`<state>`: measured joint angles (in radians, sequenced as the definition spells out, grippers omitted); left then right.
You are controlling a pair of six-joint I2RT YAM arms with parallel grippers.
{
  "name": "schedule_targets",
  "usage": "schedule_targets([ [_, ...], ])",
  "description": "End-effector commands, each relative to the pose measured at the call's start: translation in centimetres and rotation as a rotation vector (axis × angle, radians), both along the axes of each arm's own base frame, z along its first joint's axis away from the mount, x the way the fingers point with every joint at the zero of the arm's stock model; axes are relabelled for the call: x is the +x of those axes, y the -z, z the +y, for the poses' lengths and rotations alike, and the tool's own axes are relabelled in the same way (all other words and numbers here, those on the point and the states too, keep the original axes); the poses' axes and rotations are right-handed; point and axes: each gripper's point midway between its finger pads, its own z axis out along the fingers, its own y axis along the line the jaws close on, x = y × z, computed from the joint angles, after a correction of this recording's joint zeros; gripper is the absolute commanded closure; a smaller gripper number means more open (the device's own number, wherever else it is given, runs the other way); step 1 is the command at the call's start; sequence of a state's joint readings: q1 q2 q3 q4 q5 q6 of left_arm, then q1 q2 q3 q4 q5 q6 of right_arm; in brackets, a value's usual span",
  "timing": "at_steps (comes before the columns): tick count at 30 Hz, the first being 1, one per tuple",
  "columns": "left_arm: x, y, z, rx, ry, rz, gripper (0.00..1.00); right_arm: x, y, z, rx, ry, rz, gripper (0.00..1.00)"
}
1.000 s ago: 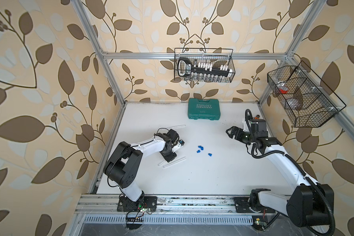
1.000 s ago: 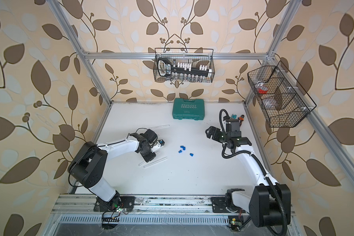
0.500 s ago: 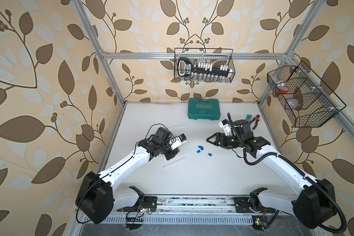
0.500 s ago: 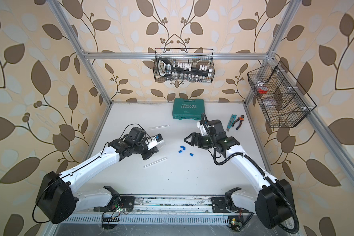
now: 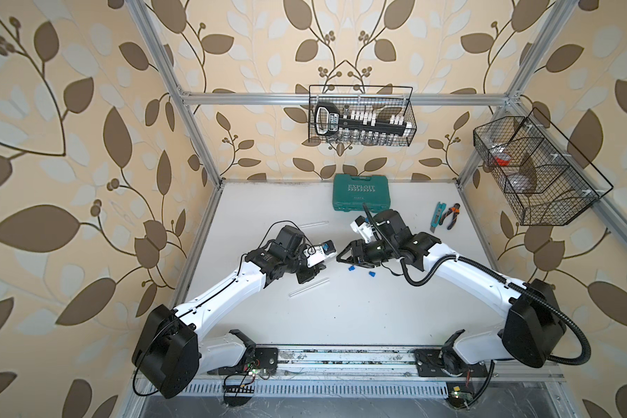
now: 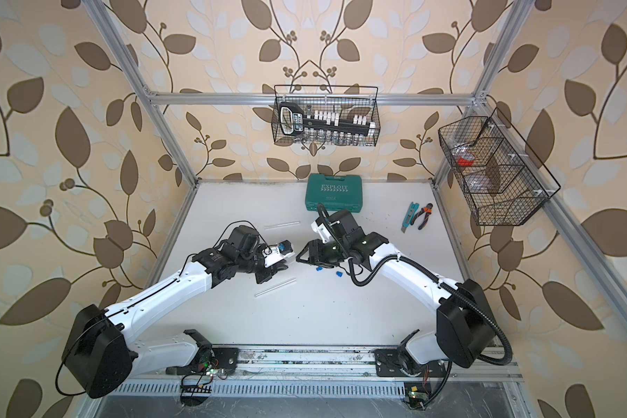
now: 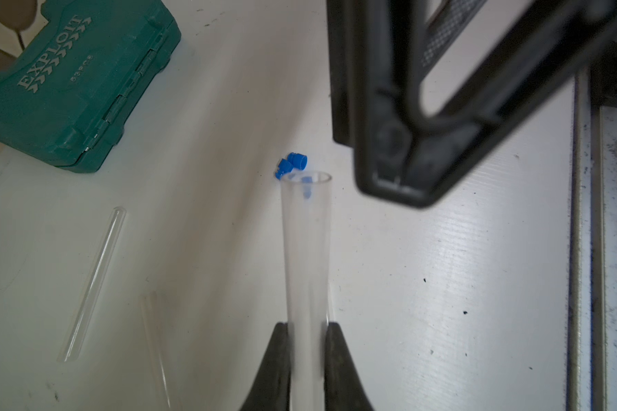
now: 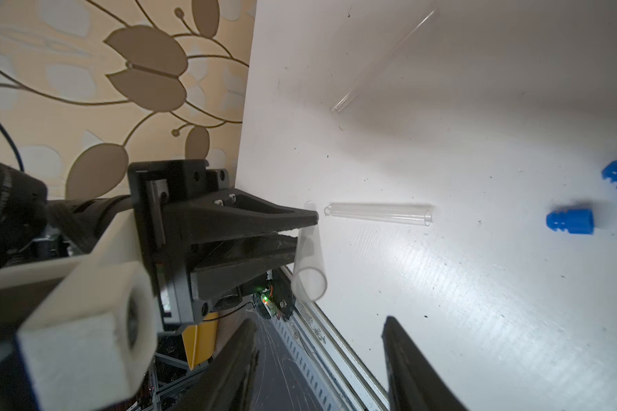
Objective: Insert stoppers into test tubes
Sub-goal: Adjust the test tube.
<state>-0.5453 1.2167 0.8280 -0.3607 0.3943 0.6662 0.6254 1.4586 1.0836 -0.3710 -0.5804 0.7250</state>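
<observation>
near the green case (image 5: 362, 191) my left hand (image 7: 306, 329) grips a tube (image 7: 305, 249); right hand (image 8: 319, 322) gapes, empty; no stoppers (image 7: 297, 160) look fitted yet.

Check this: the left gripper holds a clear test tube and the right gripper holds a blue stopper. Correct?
No. The right gripper holds nothing: the right wrist view shows its jaws empty, the blue stoppers on the table. The left gripper does hold the test tube.

We see a green case (image 5: 360, 191) lettered EXPLOIT at the back of the white table (image 5: 377, 307). To its right lie a teal utility knife (image 5: 436, 216) and orange-handled pliers (image 5: 451, 215), side by side. Above it hangs a black wire basket (image 5: 361, 115); another basket (image 5: 536, 170) hangs further right.
</observation>
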Motion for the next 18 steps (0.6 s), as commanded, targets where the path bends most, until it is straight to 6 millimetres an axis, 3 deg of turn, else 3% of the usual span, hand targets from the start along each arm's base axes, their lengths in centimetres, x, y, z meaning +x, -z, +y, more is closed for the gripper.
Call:
schedule_targets([
  [1, -0.8, -0.9, -0.8, -0.034, 0.067, -0.047, 0.88, 0.4, -0.8, 1.1, 0.014, -0.01, -0.006, 0.45],
  [6, -0.9, -0.9, -0.9, -0.032, 0.087, -0.073, 0.87, 0.6, -0.4, 1.9, 0.004, -0.021, 0.007, 0.49],
  [18, -0.8, -0.3, -0.8, -0.004, 0.087, -0.081, 0.88, 1.1, 0.9, 2.1, -0.041, -0.002, 0.026, 0.71],
])
